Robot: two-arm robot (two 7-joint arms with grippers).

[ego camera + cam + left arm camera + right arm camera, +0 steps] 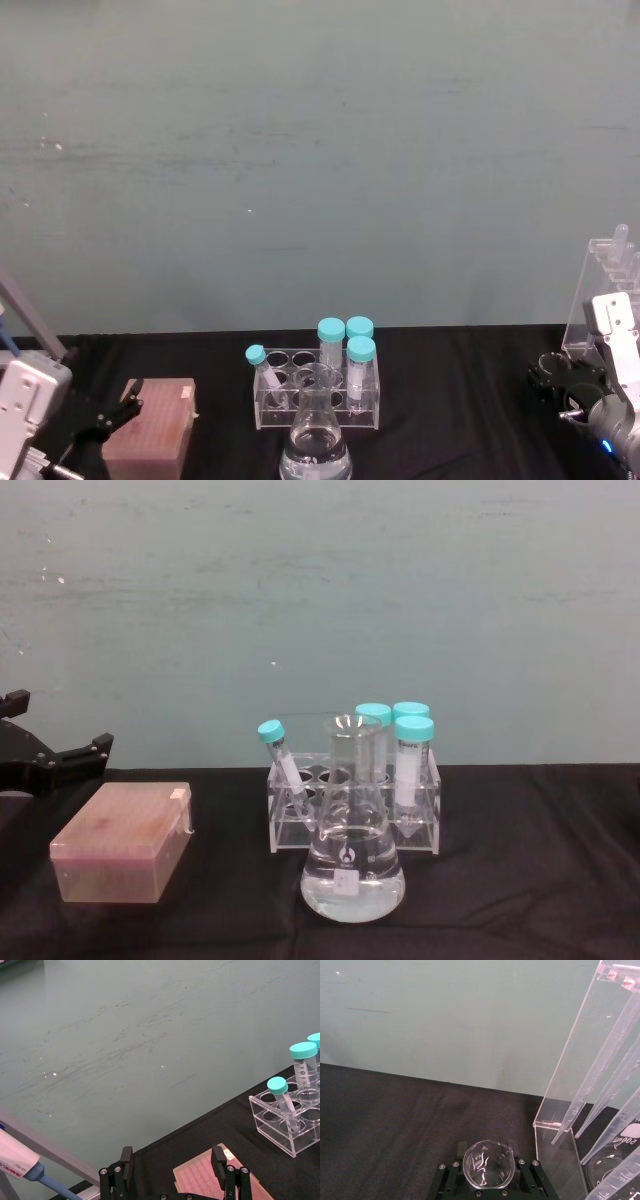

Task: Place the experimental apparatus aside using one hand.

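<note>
We see the right tool [556, 384] at the far right of the worktop [540, 860], its jaws closed around the small beaker [488, 1164]. The glass fills the gap between the two fingers. The beaker sits just beside the tall acrylic stand [600, 290], whose slanted tubes rise close on its right. We cannot tell whether the beaker's base already rests on the black cloth or hangs just above it.

We judge this piece nearly done. It is at the side, next to the stand, and what remains is to set it down if needed, let go and draw the arm clear without knocking the stand.

The conical flask [352, 865], holding clear liquid, stands in the middle at the near edge, directly in front of the tube rack [435, 830], not yet moved aside. If it counts as part of the set, that move is left to do.

The left tool [171, 1160] is idle at the left with its fingers spread wide, beside the pink box [122, 845].
</note>
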